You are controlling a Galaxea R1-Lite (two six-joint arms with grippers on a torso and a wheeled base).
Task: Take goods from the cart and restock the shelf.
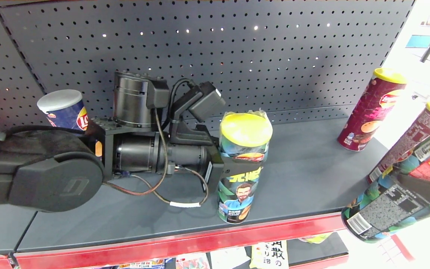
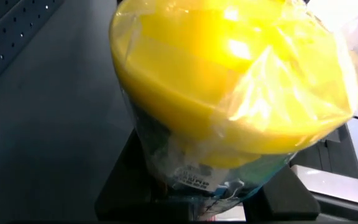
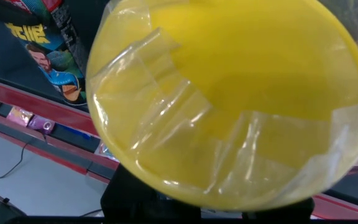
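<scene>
A teal chips can [image 1: 242,170] with a yellow lid stands upright on the grey shelf [image 1: 304,175], near its red front edge. My left gripper [image 1: 223,169] reaches in from the left and is shut on this can's middle; its black fingers [image 2: 124,194] flank the can [image 2: 229,93] in the left wrist view. At the lower right a second teal can [image 1: 383,209] with a yellow lid hangs tilted in front of the shelf, and my right gripper [image 1: 422,190] is shut on it. The right wrist view looks down on that can's yellow lid [image 3: 229,93].
A maroon can [image 1: 371,108] stands at the back right of the shelf, and another maroon can [image 1: 413,142] stands at its right end. A blue can [image 1: 64,110] with a white lid sits behind my left arm. A pegboard wall [image 1: 237,48] backs the shelf. Packets [image 1: 267,254] lie on a lower shelf below.
</scene>
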